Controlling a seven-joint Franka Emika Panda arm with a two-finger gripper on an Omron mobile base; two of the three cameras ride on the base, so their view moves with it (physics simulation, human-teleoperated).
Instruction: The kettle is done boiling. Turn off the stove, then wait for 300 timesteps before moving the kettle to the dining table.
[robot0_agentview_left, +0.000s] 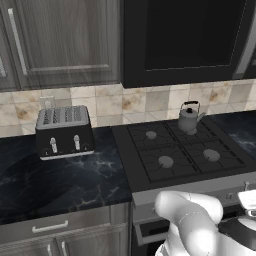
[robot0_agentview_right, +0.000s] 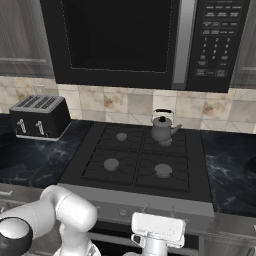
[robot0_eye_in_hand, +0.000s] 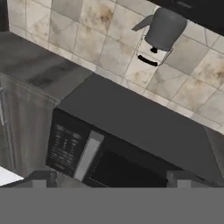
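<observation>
1. The kettle (robot0_agentview_left: 189, 119) stands upright on the back right burner of the stove (robot0_agentview_left: 175, 165), near the cooktop's rear edge and close to the tiled backsplash (robot0_agentview_left: 135, 102).
2. From the right base view, the kettle (robot0_agentview_right: 162, 128) shows its spout pointing right and its thin black handle arched over a small lid knob.
3. The stove (robot0_agentview_right: 130, 172) carries nothing else; its three other burner caps sit bare under the black grates, and a silver strip of knobs runs along its front edge.
4. A black toaster (robot0_agentview_left: 64, 132) sits on the black marble counter (robot0_agentview_left: 60, 180) left of the stove, toward the counter's back edge and well apart from the kettle.
5. A black microwave (robot0_agentview_right: 145, 40) hangs above the cooktop, its control panel on the right side.
6. The gripper (robot0_eye_in_hand: 112, 178) is low in front of the stove, its two dark finger tips spread wide apart with nothing between them.
7. In the hand view the scene appears rolled over: the kettle (robot0_eye_in_hand: 161, 29) hangs at the upper edge against the tiles, and the microwave (robot0_eye_in_hand: 127, 144) lies below it.
8. The white arm's wrist housing (robot0_agentview_right: 157, 230) sits just below the stove's front edge in the right base view, apart from the knobs.
</observation>
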